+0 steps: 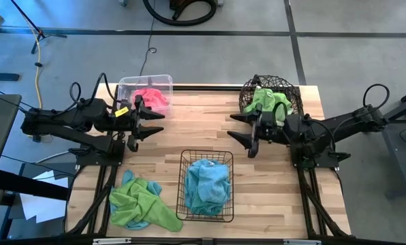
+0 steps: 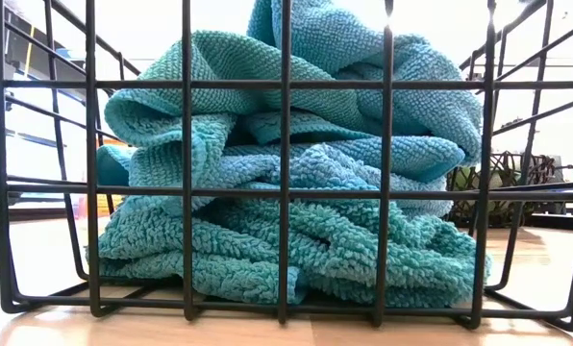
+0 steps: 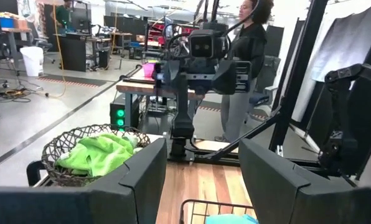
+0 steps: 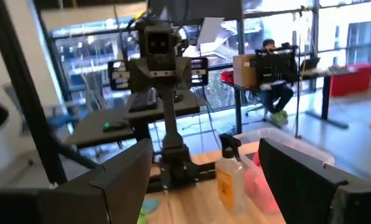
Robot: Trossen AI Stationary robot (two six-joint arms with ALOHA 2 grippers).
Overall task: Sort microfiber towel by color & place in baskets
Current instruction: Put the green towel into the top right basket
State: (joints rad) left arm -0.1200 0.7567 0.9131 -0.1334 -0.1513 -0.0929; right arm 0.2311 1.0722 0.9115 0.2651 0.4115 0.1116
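The last loose cloths, a crumpled heap of lime green and light blue microfiber towels (image 1: 136,202), lie at the near left corner of the wooden surface (image 1: 271,184), just left of the rectangular black wire-grid basket (image 1: 186,204). The left gripper (image 1: 152,123) hovers farther back than the heap with open, empty fingers and is the arm nearer to it; the right gripper (image 1: 238,128), fingers spread wide and empty, waits beside the round dark wire basket (image 1: 247,92) holding green.

- Two dark arms, the left arm (image 1: 73,121) and the right arm (image 1: 325,129), all black, made of chunky blocks and round joints.
- Black cables looping over both.
- Small yellow tag (image 1: 121,111) near the left wrist, maybe a sticker.
- Wide, flat, pointy black fingers (image 3: 142,180).
- Boxy black camera head.
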